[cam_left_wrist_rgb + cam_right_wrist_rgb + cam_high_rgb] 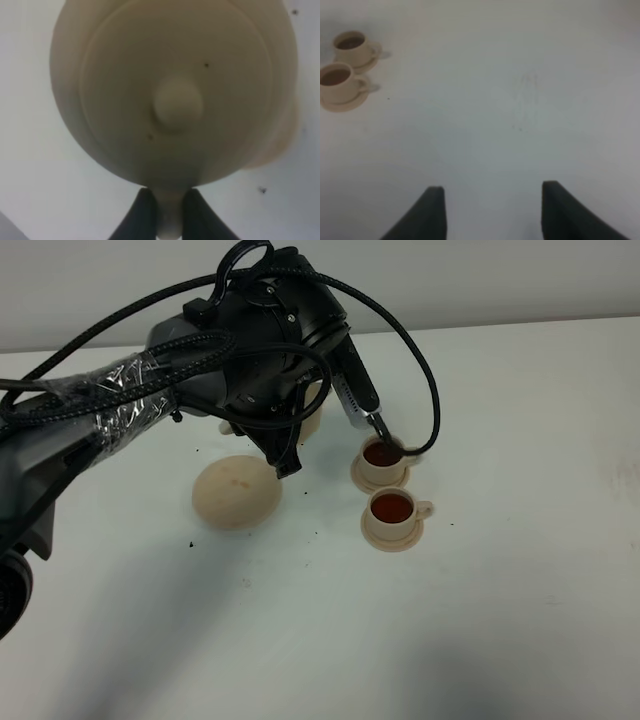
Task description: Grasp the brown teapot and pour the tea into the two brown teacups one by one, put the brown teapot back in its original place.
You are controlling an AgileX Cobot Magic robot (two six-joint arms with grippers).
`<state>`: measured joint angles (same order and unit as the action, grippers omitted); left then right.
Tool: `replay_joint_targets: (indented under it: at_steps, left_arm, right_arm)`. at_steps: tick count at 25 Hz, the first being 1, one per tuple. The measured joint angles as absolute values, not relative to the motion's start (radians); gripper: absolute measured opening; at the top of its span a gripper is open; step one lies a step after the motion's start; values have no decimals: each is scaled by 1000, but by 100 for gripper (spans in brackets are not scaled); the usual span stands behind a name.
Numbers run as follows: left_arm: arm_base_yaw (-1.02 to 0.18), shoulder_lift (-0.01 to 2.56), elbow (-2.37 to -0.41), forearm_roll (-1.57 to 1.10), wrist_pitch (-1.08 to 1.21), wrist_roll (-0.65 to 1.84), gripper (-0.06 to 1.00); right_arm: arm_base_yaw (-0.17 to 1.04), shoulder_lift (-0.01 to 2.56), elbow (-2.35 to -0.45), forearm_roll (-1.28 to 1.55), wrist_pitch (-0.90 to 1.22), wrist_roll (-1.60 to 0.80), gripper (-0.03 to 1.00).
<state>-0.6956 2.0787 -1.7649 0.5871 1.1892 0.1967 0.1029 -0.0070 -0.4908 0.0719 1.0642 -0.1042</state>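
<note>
The left gripper [169, 212], clamped on the loop handle of the brown teapot [175, 90], holds the pot aloft beneath the arm. The saucer plate [237, 493] lies at about seven o'clock from it, close by. Both teacups [391, 508], already dark with tea, stand at four o'clock. The right gripper [492, 210] hangs open, empty, over bare table.

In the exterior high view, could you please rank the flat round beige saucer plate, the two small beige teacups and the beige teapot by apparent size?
1. Flat round beige saucer plate: largest as it looks.
2. Two small beige teacups: alike, so no ranking between them.
Squat beige teapot: mostly hidden behind the left arm and held above the table, so its size is unsure here.
</note>
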Motion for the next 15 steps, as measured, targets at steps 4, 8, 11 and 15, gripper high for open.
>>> replay_joint_targets:
  at_steps: [4, 8, 11, 15]
  left_arm:
    - [-665, 2079, -1765, 545, 1189, 15, 15]
    - [-611, 2079, -1765, 419, 1189, -49, 15]
    - [-557, 2079, -1765, 325, 1189, -57, 15]
    - [-510, 2079, -1765, 276, 1190, -58, 15]
  right_arm:
    - [103, -7, -491, 72, 1064, -104, 46]
    - [103, -7, -491, 72, 1064, -104, 46]
    - [103, -7, -491, 72, 1064, -104, 46]
    - [103, -7, -491, 72, 1064, -104, 46]
